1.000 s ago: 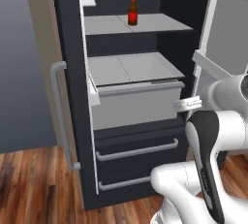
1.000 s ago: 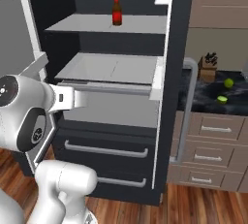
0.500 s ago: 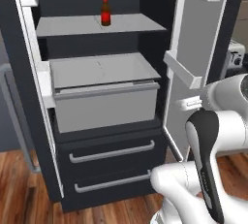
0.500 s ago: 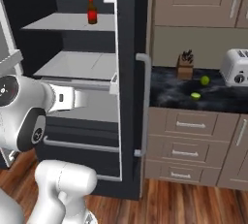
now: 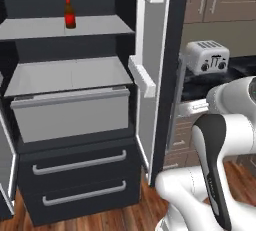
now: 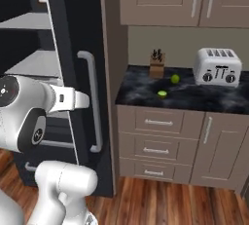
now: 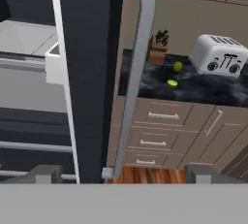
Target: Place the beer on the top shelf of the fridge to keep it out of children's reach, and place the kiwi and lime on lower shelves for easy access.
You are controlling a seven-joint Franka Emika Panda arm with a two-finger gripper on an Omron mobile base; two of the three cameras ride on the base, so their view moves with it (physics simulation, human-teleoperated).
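Observation:
The beer stands upright on the top shelf of the open fridge. Below it are the lower shelves, the lowest with a grey drawer front. On the dark counter to the right of the fridge, the lime lies just behind the kiwi, whose cut face is up. My gripper is open and empty. It is held low in front of the fridge door's edge, far from both fruits.
The open fridge door with white bins and a grey bar handle stands between the shelves and the counter. A knife block and a toaster sit at the counter's back. Taupe drawers are below.
The base has driven right, so the whole scene has slid left. The counter with kiwi, lime and toaster has come nearer to centre. The beer stays on the top shelf.

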